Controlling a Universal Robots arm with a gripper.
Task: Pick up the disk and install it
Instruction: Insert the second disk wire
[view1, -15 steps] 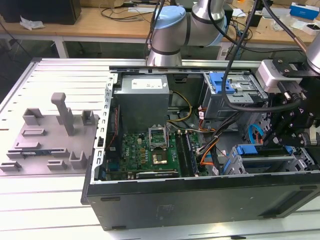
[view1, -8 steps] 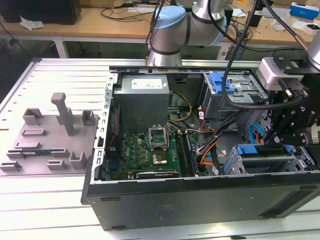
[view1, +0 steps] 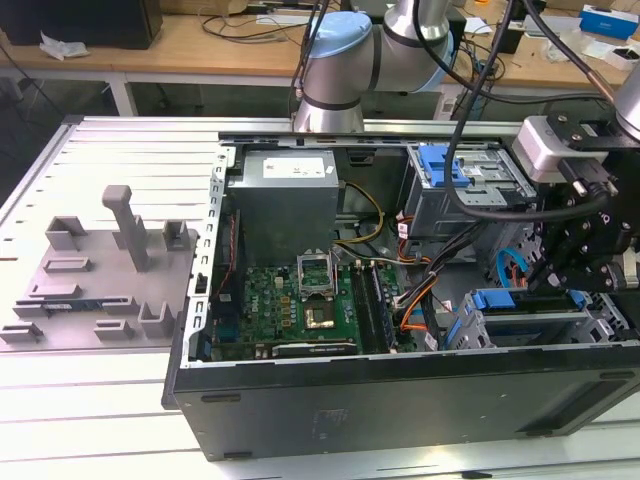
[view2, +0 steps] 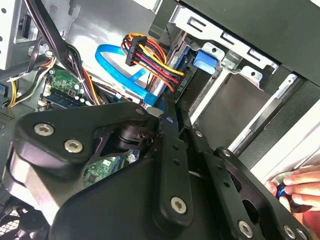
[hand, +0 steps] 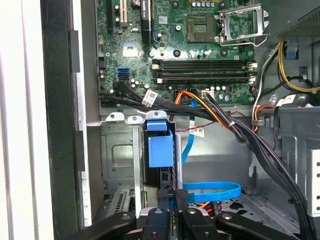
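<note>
A hand (view2: 300, 187) (beside the case) appears in the second wrist view.

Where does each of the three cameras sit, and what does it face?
Exterior view: off the arm, above, facing the open computer case; the arm and gripper show.
First wrist view: rides the arm, facing the motherboard and blue-tabbed drive bay; gripper linkage shows.
Second wrist view: on the arm, close behind the gripper linkage; a person's hand shows.
Shared: blue cable.

A: Where does your exterior view look from?
B: High above the open computer case (view1: 400, 330), angled down.
A: And both wrist views?
B: Close inside it; they share the blue cable (view2: 120, 67) (hand: 210, 191).
</note>
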